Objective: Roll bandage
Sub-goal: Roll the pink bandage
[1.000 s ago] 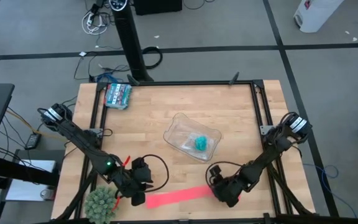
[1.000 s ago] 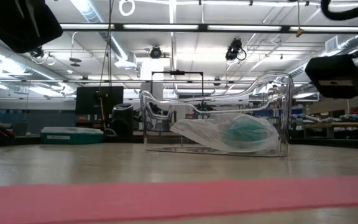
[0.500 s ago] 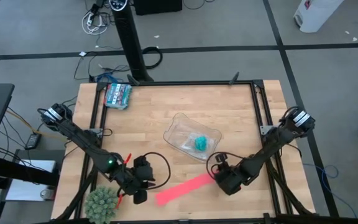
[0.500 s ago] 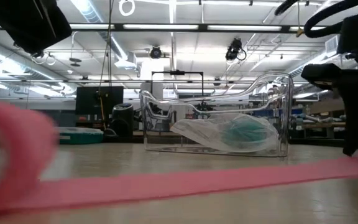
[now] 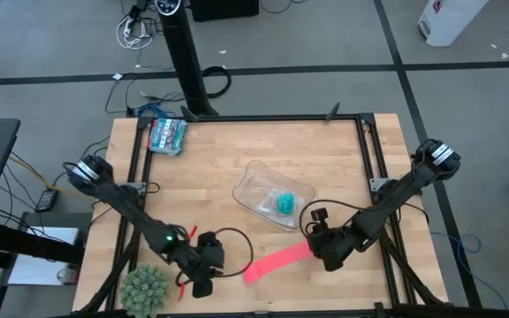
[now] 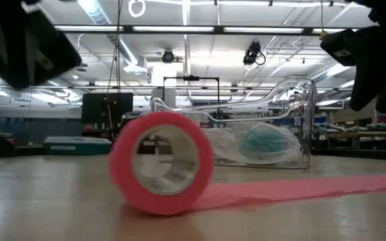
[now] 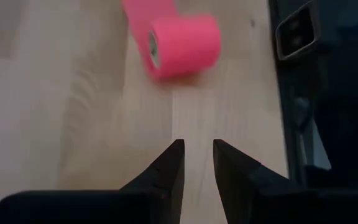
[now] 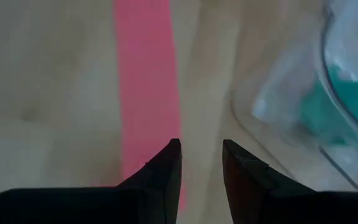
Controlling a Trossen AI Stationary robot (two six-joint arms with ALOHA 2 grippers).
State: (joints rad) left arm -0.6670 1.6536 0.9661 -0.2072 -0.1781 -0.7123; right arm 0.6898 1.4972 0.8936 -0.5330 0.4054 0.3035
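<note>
Two dark arms reach in over the pale wooden worktop point(image 5: 237, 150) in the high view, and between them lies the bright pink-red soft fabric bandage point(image 5: 277, 262), a slanting strip near the front edge. The left end effector point(image 5: 203, 284) sits apart from the strip's lower end; the right end effector point(image 5: 325, 254) is at its upper end, just beside the clear plastic tray point(image 5: 254, 181) holding a teal roll point(image 5: 285, 203).

Low view: part of the bandage point(image 6: 161, 172) is already wound into a hollow, upright coil, its tail trailing flat across the worktop. It looks light and limp (likely to slacken or unwind if let go), so my guess is that the coil's sides are the place to pinch while the tail is kept taut.

Left wrist view: the left end effector point(image 7: 196, 163) has its fingers a narrow gap apart, holding nothing, with the coil point(image 7: 182, 45) well ahead of them.

Right wrist view: the right end effector point(image 8: 201, 167) is likewise slightly parted and empty, hovering above the strip point(image 8: 146, 81); contact cannot be told.
</note>
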